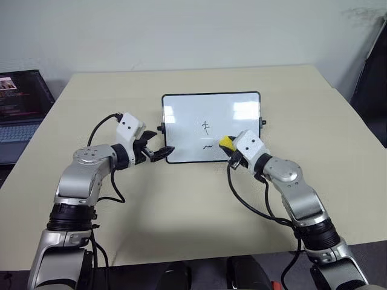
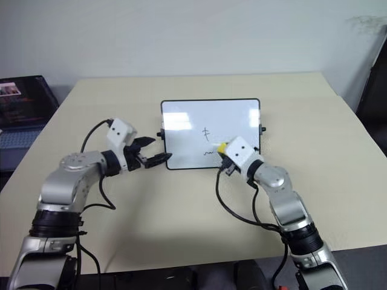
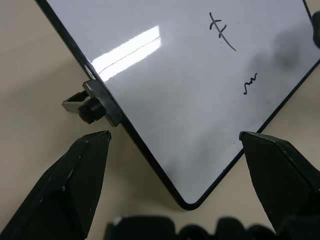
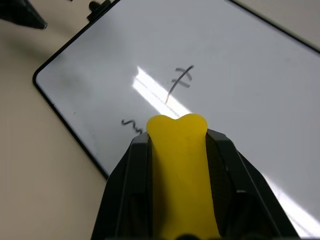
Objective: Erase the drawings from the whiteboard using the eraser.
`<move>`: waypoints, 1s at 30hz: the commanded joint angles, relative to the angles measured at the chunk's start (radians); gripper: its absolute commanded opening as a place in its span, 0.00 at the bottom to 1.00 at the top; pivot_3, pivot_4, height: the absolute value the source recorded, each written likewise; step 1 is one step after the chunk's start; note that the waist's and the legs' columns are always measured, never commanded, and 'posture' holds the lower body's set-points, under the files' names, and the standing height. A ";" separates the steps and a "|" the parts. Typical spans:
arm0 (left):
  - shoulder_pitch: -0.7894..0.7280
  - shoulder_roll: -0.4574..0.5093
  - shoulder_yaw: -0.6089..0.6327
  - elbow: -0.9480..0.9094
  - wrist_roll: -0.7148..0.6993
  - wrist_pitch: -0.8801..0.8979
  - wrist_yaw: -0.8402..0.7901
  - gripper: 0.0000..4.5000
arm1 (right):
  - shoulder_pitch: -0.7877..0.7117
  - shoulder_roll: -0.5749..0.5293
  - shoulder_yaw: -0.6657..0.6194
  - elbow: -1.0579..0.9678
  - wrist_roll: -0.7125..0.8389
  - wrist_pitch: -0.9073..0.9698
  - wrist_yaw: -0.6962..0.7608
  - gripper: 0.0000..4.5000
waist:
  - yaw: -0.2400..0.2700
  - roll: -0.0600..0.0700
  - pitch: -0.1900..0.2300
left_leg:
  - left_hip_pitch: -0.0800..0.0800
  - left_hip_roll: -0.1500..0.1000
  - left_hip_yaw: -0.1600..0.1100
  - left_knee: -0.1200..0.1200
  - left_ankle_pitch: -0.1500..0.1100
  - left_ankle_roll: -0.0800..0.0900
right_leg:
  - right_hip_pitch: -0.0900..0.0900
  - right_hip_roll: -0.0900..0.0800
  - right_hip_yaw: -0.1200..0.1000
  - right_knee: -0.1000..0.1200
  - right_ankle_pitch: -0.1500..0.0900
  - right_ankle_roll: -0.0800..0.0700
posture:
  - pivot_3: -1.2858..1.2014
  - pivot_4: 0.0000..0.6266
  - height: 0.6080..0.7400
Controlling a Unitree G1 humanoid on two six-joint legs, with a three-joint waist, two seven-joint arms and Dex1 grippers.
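The whiteboard [image 1: 181,115] stands on the table with a cross-like stroke [image 1: 206,127] and, below it, a wavy squiggle [image 1: 208,146] of the drawings. My right gripper [image 1: 229,147] is shut on the yellow eraser [image 1: 225,142], which sits over the board's lower edge just right of the squiggle. In the right wrist view the eraser [image 4: 177,165] points at the cross-like stroke; I cannot tell whether it touches the board. My left gripper [image 1: 160,145] is open around the board's lower left corner, below the side knob [image 3: 90,107], with its fingers [image 3: 85,165] apart.
The beige table [image 1: 181,205] carries the board near its centre. An open laptop [image 1: 21,109] sits off the table's left side. A dark object [image 1: 372,78] stands by the far right edge.
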 commanded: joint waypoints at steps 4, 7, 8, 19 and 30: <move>-0.019 0.006 0.011 -0.023 0.006 -0.021 0.004 1.00 | -0.173 0.056 0.010 0.211 -0.054 -0.190 -0.095 0.24 | 0.003 0.000 0.000 | 0.000 0.000 0.000 0.000 0.000 0.000 | 0.000 0.000 0.000 0.000 0.000 0.000 | 0.52 0.24 1.00; -0.026 0.012 0.007 -0.025 0.005 -0.024 -0.013 1.00 | -0.261 0.072 0.010 0.358 -0.069 -0.277 -0.119 0.24 | 0.007 0.000 0.000 | 0.000 0.000 0.000 0.000 0.000 0.000 | 0.000 0.000 0.000 -0.001 0.000 0.000 | 0.52 0.24 1.00; -0.029 0.013 0.003 -0.028 0.004 -0.024 -0.021 1.00 | -0.295 0.076 0.009 0.416 -0.075 -0.309 -0.128 0.24 | 0.007 0.000 0.000 | 0.000 0.000 0.000 0.000 0.000 0.000 | 0.000 0.000 0.000 -0.001 0.000 0.000 | 0.52 0.24 1.00; -0.059 0.019 -0.030 -0.060 -0.002 -0.018 -0.085 1.00 | -0.518 0.142 0.020 0.947 -0.084 -0.562 -0.128 0.24 | 0.002 0.000 0.000 | 0.000 0.000 0.001 -0.002 0.000 0.000 | 0.000 0.000 0.000 -0.003 0.000 0.000 | 0.52 0.24 1.00; -0.072 0.022 -0.015 -0.033 0.003 -0.018 -0.088 1.00 | -0.440 0.128 0.079 1.022 -0.126 -0.582 -0.015 0.24 | -0.004 0.000 0.000 | 0.005 0.000 0.001 0.001 -0.001 0.002 | 0.003 0.001 0.001 0.003 0.000 -0.001 | 0.52 0.24 1.00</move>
